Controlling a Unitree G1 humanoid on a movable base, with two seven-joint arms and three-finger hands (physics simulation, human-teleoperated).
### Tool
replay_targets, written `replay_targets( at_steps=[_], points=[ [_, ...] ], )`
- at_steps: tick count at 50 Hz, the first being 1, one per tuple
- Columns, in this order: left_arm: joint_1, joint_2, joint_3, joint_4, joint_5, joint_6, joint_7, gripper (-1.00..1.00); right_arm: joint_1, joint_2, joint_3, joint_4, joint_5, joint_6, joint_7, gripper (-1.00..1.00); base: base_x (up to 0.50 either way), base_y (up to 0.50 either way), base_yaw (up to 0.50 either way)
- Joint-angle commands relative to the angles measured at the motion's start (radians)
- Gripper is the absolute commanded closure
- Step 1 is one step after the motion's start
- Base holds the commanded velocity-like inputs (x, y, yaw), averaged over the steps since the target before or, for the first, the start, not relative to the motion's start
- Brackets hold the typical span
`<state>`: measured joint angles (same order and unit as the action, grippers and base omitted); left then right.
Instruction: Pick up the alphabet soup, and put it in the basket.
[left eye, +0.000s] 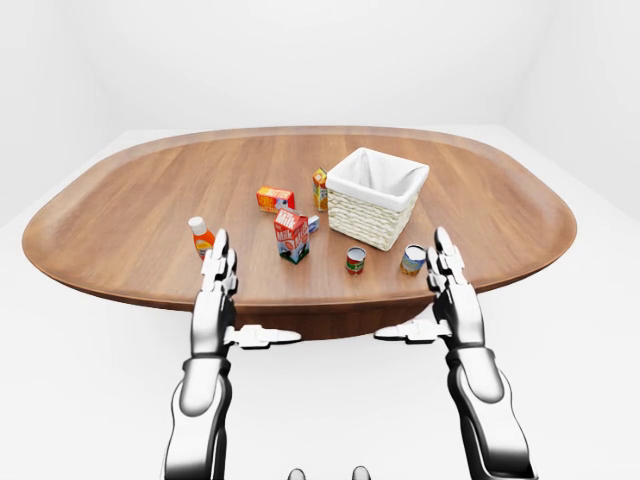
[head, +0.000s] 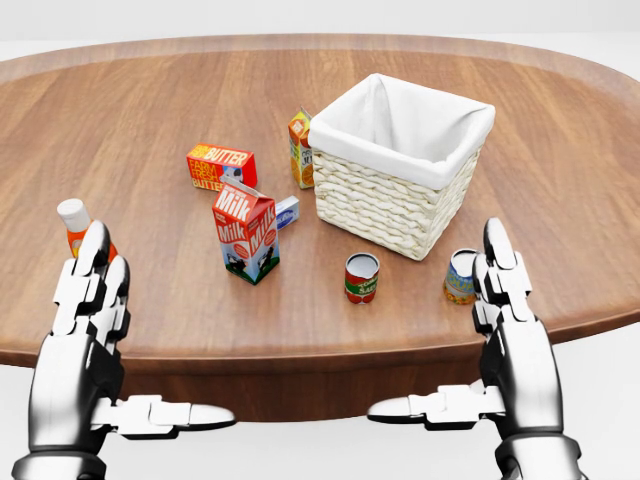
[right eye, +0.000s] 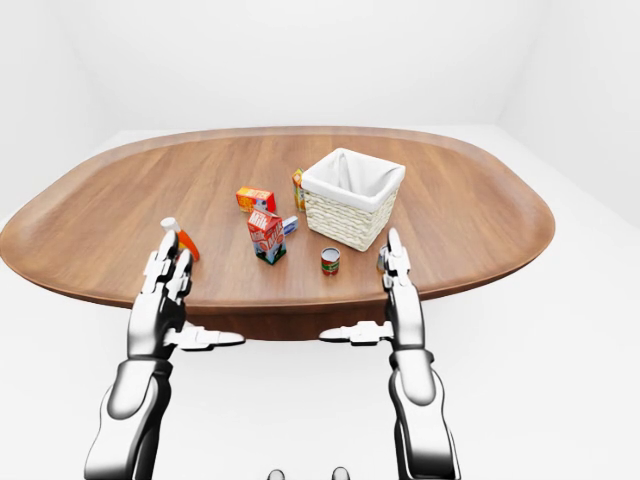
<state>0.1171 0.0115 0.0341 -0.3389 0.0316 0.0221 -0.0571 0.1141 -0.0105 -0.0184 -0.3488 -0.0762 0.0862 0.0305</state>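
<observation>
The alphabet soup looks to be the can with the blue and yellow label (head: 460, 276), upright near the table's near edge, just below the basket's right corner. My right hand's fingers (head: 500, 270) partly cover it in the head view. The woven basket (head: 385, 205) with white lining stands right of centre, open and empty. My left hand (head: 120, 350) and right hand (head: 470, 345) are both open, fingers straight up and thumbs pointing inward. They hover at the table's near edge and hold nothing.
A red can (head: 361, 277) stands left of the soup can. A milk carton (head: 245, 232), a butter box (head: 221, 166), an orange carton (head: 300, 148) and a small blue box (head: 287, 210) lie left of the basket. A ketchup bottle (head: 72, 222) stands behind my left fingers. The oval wooden table (head: 300, 350) ends just before my hands.
</observation>
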Motion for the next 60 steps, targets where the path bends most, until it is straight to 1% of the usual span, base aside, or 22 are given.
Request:
replay_targets(
  at_steps=[1,6,8,10,12,15,17,18,21,23,25,28,33,35,38,40,43,48,51,54,58,60],
  points=[
    [0.015,-0.002,-0.002,-0.051,0.009,-0.004,-0.005,-1.00,0.014,0.001,-0.007,-0.066,-0.011,0.001,0.005,-1.00,0.00,0.00,0.00],
    [0.023,-0.002,0.004,-0.062,0.003,-0.010,-0.008,-1.00,0.016,0.004,-0.009,-0.065,-0.004,0.001,0.007,-1.00,0.00,0.00,0.00],
    [0.029,-0.003,0.002,-0.074,0.005,-0.002,-0.009,-1.00,0.019,0.004,-0.007,-0.070,-0.002,0.001,0.008,-1.00,0.00,0.00,0.00],
    [0.029,-0.002,0.006,-0.064,0.002,-0.012,-0.013,-1.00,0.019,0.004,0.000,-0.065,-0.008,0.001,0.007,-1.00,0.00,-0.14,0.00],
    [0.028,-0.001,0.008,-0.061,0.000,-0.014,-0.015,-1.00,0.019,0.004,0.000,-0.064,-0.009,0.001,0.006,-1.00,0.00,-0.30,0.00],
    [0.024,-0.003,0.012,-0.060,-0.023,0.002,-0.026,-1.00,0.017,0.004,0.003,-0.061,-0.011,0.001,0.006,-1.00,0.00,-0.34,0.00],
    [0.023,-0.003,0.008,-0.058,-0.014,-0.002,-0.022,-1.00,0.016,0.004,0.004,-0.051,-0.010,-0.001,0.006,-1.00,0.00,-0.37,0.00],
    [0.022,-0.004,0.004,-0.061,-0.013,0.002,-0.022,-1.00,0.014,0.003,0.002,-0.046,-0.009,-0.004,0.007,-1.00,0.00,-0.38,0.00],
    [0.019,-0.003,0.001,-0.051,-0.008,-0.004,-0.021,-1.00,0.013,0.003,0.001,-0.048,-0.007,0.000,0.008,-1.00,0.00,-0.38,0.00],
    [0.020,-0.002,0.001,-0.056,-0.008,0.002,-0.021,-1.00,0.013,0.002,0.001,-0.048,-0.008,0.000,0.008,-1.00,0.00,-0.37,0.00],
    [0.019,-0.001,0.006,-0.051,-0.011,-0.002,-0.022,-1.00,0.014,0.003,0.002,-0.053,-0.009,0.001,0.008,-1.00,0.00,-0.37,0.00],
    [0.026,-0.002,0.003,-0.071,-0.010,0.008,-0.022,-1.00,0.014,0.003,0.003,-0.047,-0.011,-0.001,0.007,-1.00,0.00,-0.38,0.00],
    [0.024,-0.002,0.004,-0.064,-0.008,0.003,-0.022,-1.00,0.013,0.003,0.003,-0.041,-0.010,-0.005,0.008,-1.00,0.00,-0.37,0.00],
    [0.022,-0.002,0.006,-0.061,-0.010,0.002,-0.023,-1.00,0.013,0.002,0.004,-0.037,-0.011,-0.008,0.008,-1.00,0.00,-0.38,0.00],
    [0.023,-0.003,0.003,-0.064,-0.006,0.004,-0.022,-1.00,0.015,0.002,0.003,-0.045,-0.011,-0.004,0.010,-1.00,0.00,-0.38,0.00],
    [0.026,-0.003,0.000,-0.065,-0.003,0.003,-0.021,-1.00,0.017,0.002,0.004,-0.041,-0.011,-0.009,0.009,-1.00,0.00,-0.37,0.00],
    [0.020,-0.003,0.002,-0.047,-0.003,-0.006,-0.020,-1.00,0.018,0.003,0.009,-0.038,-0.017,-0.011,0.008,-1.00,0.00,-0.33,0.00],
    [0.021,-0.001,0.004,-0.052,-0.005,-0.002,-0.021,-1.00,0.018,0.003,0.010,-0.037,-0.021,-0.011,0.007,-1.00,0.00,-0.23,0.00],
    [0.024,-0.002,0.004,-0.058,-0.006,0.001,-0.022,-1.00,0.022,0.001,0.022,-0.028,-0.034,-0.024,0.009,-1.00,0.00,-0.05,0.00],
    [0.022,-0.002,0.006,-0.056,-0.007,0.000,-0.023,-1.00,0.023,0.001,0.022,-0.026,-0.035,-0.029,0.012,-1.00,0.00,0.00,0.00],
    [0.021,-0.001,0.006,-0.055,-0.007,0.000,-0.024,-1.00,0.025,0.002,0.021,-0.040,-0.034,-0.020,0.015,-1.00,0.00,0.00,0.00],
    [0.023,-0.002,0.005,-0.065,-0.007,0.006,-0.023,-1.00,0.025,0.002,0.023,-0.039,-0.037,-0.019,0.015,-1.00,0.00,0.00,0.00]
  ],
)
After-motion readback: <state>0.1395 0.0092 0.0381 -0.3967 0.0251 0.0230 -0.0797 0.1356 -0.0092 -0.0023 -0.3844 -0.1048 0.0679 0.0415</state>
